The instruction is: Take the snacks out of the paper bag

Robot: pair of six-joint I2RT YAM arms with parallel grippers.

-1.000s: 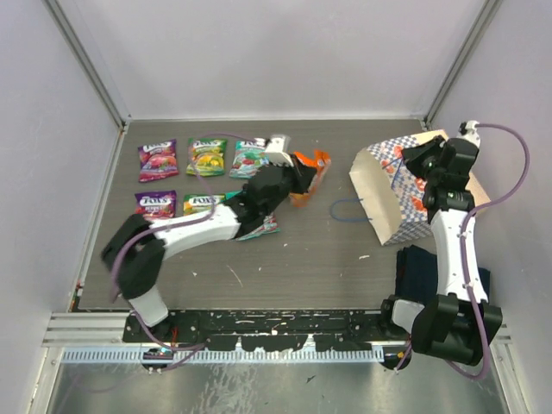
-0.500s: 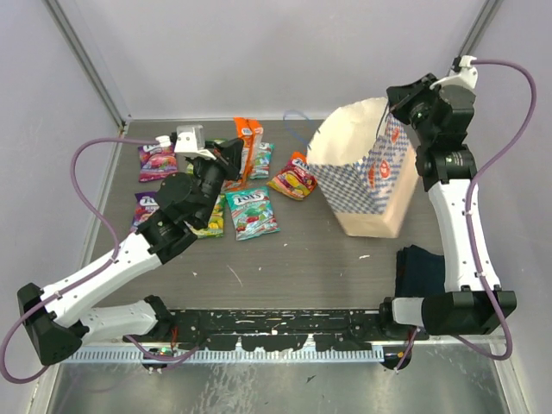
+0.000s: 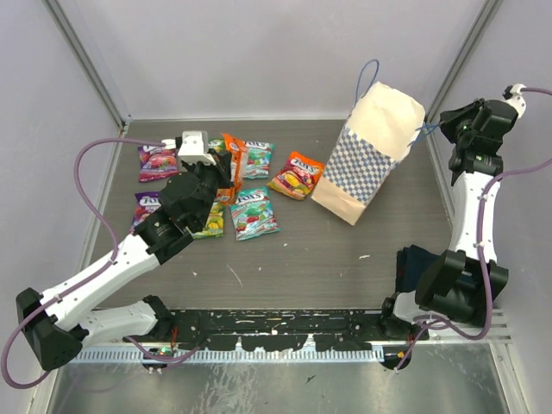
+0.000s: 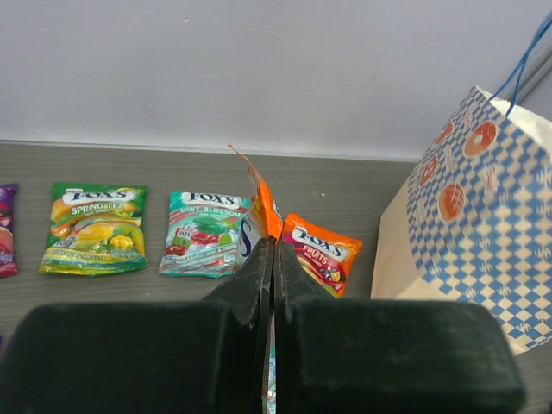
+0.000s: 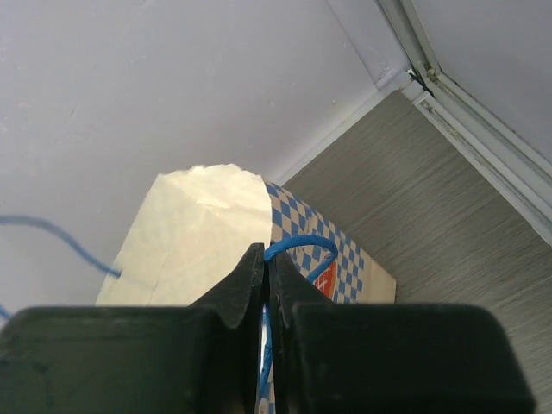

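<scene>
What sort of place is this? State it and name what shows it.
Most likely a robot lab test cell: blank white walls framed by aluminium posts, a left arm and right arm bolted to a rail, snacks set out beside a paper bag as props.

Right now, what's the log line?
left tool: shut on orange snack | right tool: shut on blue handle | paper bag: tilted | other snacks: on table

paper bag [image 3: 373, 147] tipped and hauled by its handle, right claw [image 3: 438, 129] swung outward
</scene>
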